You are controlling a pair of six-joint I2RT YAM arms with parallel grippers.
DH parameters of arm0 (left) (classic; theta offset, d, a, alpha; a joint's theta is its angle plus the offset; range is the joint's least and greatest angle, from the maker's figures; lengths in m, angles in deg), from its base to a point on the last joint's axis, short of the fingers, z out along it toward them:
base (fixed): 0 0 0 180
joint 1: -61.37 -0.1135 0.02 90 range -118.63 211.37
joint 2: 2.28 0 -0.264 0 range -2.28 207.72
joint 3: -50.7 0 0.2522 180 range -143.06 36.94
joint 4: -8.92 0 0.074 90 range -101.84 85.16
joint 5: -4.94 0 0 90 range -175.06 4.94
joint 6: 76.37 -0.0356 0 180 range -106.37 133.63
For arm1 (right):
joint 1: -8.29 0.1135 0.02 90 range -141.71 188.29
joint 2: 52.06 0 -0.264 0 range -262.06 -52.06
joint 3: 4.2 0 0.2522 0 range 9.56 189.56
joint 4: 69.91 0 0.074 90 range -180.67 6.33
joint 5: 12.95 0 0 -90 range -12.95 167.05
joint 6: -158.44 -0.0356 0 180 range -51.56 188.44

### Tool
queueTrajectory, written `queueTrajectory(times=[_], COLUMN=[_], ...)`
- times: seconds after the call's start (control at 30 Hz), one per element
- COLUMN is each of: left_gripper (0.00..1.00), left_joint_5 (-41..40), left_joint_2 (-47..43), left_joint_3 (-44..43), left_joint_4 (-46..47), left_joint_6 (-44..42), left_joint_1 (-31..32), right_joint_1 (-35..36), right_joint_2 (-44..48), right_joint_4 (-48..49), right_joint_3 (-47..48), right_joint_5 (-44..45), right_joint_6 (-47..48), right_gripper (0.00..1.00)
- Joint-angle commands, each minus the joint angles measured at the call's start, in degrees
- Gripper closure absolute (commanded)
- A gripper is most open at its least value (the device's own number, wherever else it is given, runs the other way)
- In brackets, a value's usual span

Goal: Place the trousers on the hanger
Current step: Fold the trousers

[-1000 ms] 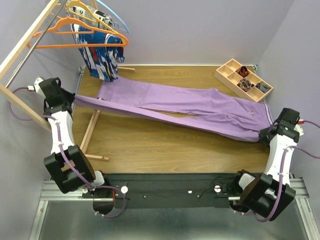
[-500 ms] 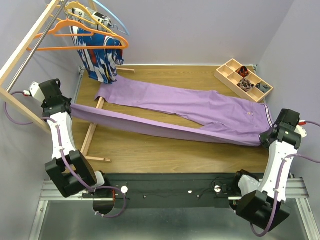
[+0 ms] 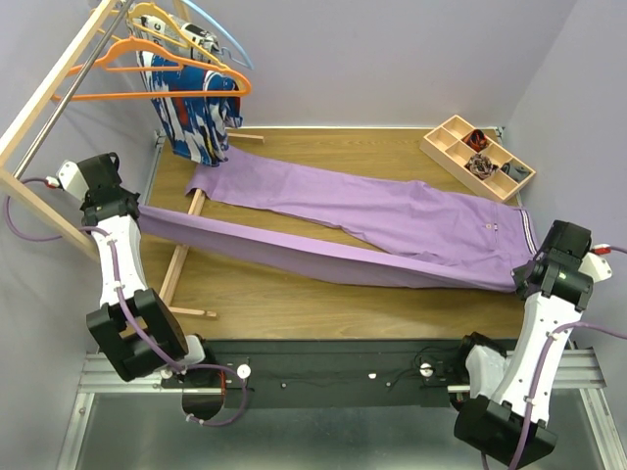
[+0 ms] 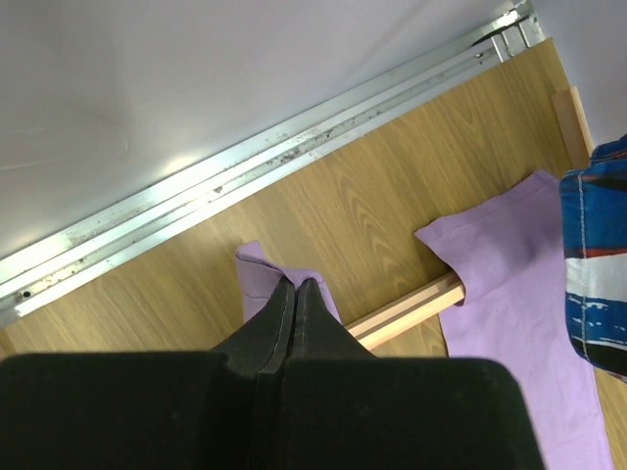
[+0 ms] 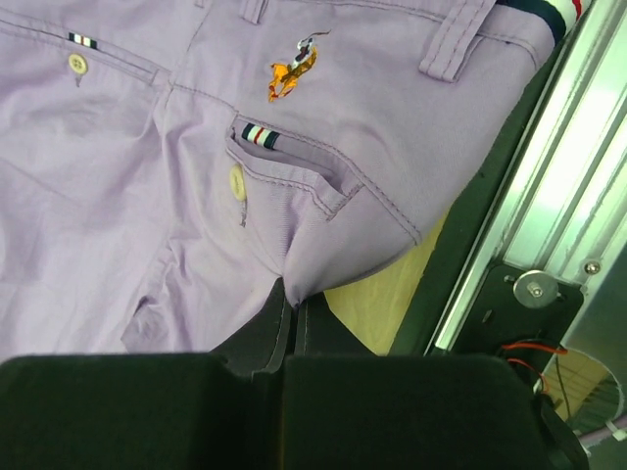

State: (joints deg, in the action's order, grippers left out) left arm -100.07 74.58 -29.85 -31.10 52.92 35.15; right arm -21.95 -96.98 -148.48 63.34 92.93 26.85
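Observation:
The lilac trousers [image 3: 392,211] stretch across the table from left to right. My left gripper [image 3: 138,210] is shut on the hem of the near leg, which hangs taut above the wood. In the left wrist view the fingers of that gripper [image 4: 296,285] pinch a fold of purple cloth [image 4: 260,269]. My right gripper [image 3: 525,278] is shut on the waist end, and in its wrist view this gripper [image 5: 294,294] pinches the trousers [image 5: 147,147] just below the back pocket. The orange hanger [image 3: 118,94] hangs on the rack at the far left, apart from both grippers.
A wooden rack with a metal rail [image 3: 59,78] stands at the left, its foot bar [image 3: 181,250] under the lifted leg. A blue, white and red garment [image 3: 196,113] hangs there beside yellow [image 3: 157,15] and light blue [image 3: 220,29] hangers. A compartment tray [image 3: 477,157] sits far right.
The near trouser leg has swung toward the front of the table and pulled tighter. My right gripper has drawn back toward the near right corner. My left gripper has shifted slightly left.

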Motion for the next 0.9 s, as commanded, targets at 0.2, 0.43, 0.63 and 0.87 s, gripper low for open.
queueTrajectory(times=[0.2, 0.43, 0.63, 0.87], left_gripper=[1.0, 1.0, 1.0, 1.0], left_joint_5=[-11.18, -14.26, -14.09, -8.91], left_joint_2=[1.98, 2.24, 2.5, 4.26], left_joint_3=[-3.0, -4.76, -4.67, -3.53], left_joint_4=[4.02, 3.15, 4.89, 11.05], left_joint_6=[-1.23, -2.64, -3.77, -6.33], left_joint_1=[-1.12, -1.2, -1.12, -0.77], right_joint_1=[-0.26, -0.35, -0.26, -0.26], right_joint_2=[1.86, 3.44, 2.05, -7.08], right_joint_4=[-3.03, -4.44, -2.43, 4.69], right_joint_3=[4.4, 6.07, 5.55, 3.44], right_joint_5=[11.8, 14.0, 15.24, 10.93], right_joint_6=[-0.43, 0.01, 2.03, 4.14], right_gripper=[0.99, 0.99, 0.99, 0.99])
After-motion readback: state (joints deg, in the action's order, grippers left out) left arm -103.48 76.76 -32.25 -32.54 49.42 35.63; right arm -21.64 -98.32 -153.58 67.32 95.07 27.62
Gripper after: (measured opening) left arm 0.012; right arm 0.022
